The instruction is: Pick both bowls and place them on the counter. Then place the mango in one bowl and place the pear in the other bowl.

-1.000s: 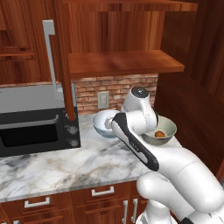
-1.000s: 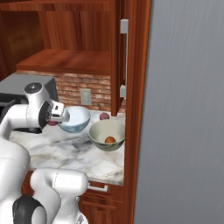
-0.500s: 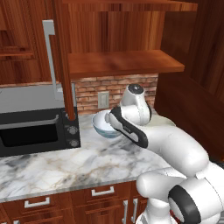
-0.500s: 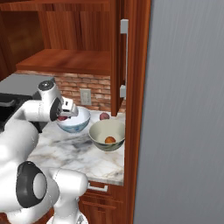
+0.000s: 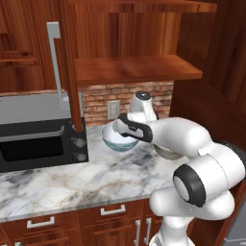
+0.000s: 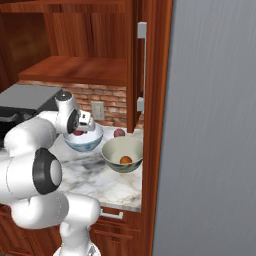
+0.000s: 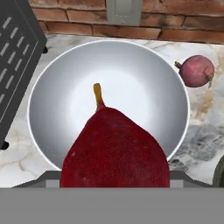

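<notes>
gripper (image 6: 84, 123) is gripping the dark red pear (image 7: 114, 151) and hovering over the floral bowl (image 6: 84, 141) on the counter (image 6: 107, 182); mango (image 6: 126, 160) is already sitting in the grey-green bowl (image 6: 122, 155) (only the pear's drop is remaining, i'd say)

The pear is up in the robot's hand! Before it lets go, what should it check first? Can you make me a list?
1. Pear in the gripper: ok, the dark red fruit fills the bottom of the hand view.
2. Pear above the floral bowl: ok, its white inside lies right beneath.
3. Floral bowl free of other fruit: ok.
4. Mango already in the grey-green bowl: ok.
5. Both bowls on the counter: ok.
6. Pinkish fruit out of the way: ok, beside the bowl.
</notes>
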